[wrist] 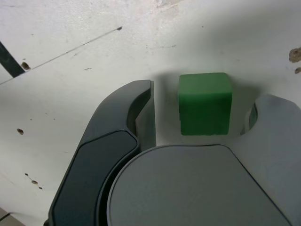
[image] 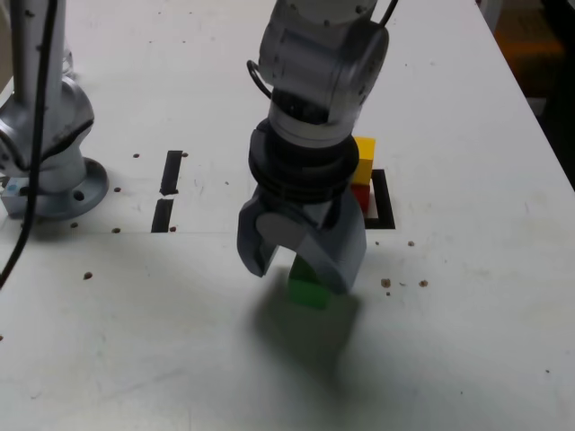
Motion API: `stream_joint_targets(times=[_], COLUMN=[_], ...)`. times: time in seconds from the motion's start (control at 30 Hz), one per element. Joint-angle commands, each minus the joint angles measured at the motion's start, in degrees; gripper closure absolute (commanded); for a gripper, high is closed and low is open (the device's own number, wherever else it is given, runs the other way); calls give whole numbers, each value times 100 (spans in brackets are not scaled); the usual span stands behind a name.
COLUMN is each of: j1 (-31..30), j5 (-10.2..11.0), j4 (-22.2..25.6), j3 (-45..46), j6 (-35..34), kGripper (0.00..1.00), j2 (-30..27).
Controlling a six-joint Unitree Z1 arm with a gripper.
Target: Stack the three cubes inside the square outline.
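On the exterior view's left, the arm's grey base (image: 49, 171) stands bolted to the white surface (image: 467, 341), with a black cable running down past it. Just to its right lie two short black strips (image: 167, 190), end to end. Near the middle, the arm reaches down over the surface with the tool (image: 304, 262) pointing downward, its jaws parted wider than a cube. The green cube (image: 309, 288) sits on the surface between the jaws; in the wrist view the green cube (wrist: 205, 103) has a clear gap to the dark jaw on one side and lies close to the pale jaw on the other, though whether it touches that jaw cannot be told, so nothing is clamped. Further right in the exterior view, behind the tool, the yellow cube (image: 364, 160) rests on top of the red cube (image: 360, 197), and both stand inside the square outline (image: 384, 202), whose black frame shows at its right side. Small brown specks dot the surface to the right of the green cube.
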Motion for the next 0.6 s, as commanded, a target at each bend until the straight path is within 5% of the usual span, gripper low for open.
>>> stream_joint_targets(times=[0.0,0.23,0.57], j1=[-11,-17,-17], j5=[-7,-15,-107], j4=[-38,-136,-548], j3=[14,36,168], j6=[9,15,145], kGripper=[23,28,74], j2=[72,179,250])
